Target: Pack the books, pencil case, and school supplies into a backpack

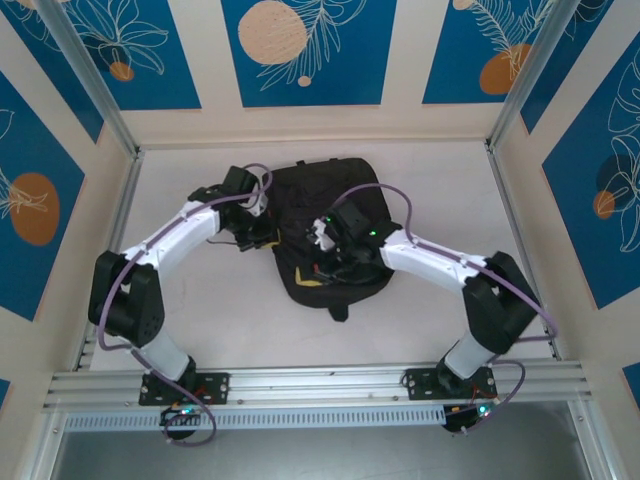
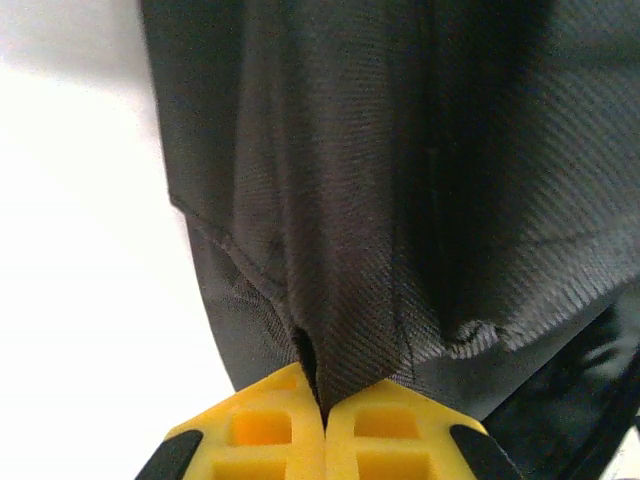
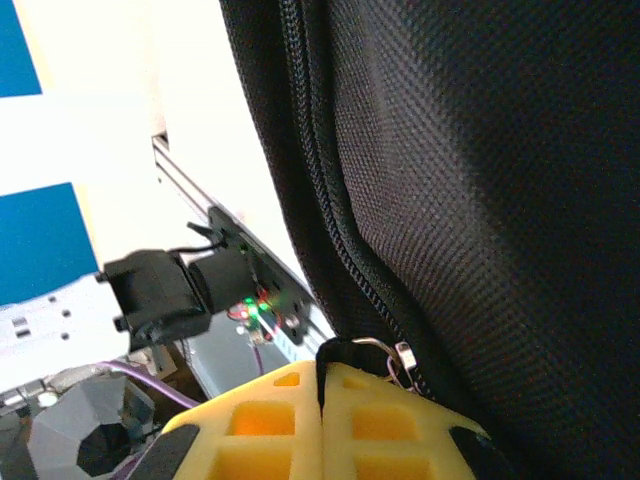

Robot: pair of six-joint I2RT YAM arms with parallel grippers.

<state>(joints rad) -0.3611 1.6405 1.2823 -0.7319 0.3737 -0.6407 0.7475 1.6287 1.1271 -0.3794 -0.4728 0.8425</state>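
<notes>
Firmly, left hand (image 2: 322, 408) pinching backpack (image 2: 400, 200) edge, table (image 2: 80, 260) beside

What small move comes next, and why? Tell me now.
Probably the right gripper draws the black zipper pull along its track: it is shut on that pull, while the left gripper pinches cloth of the large black fabric backpack, bracing it.

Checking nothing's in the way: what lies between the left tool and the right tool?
In the top view, just the backpack, which the left tool and right tool both pinch.
</notes>
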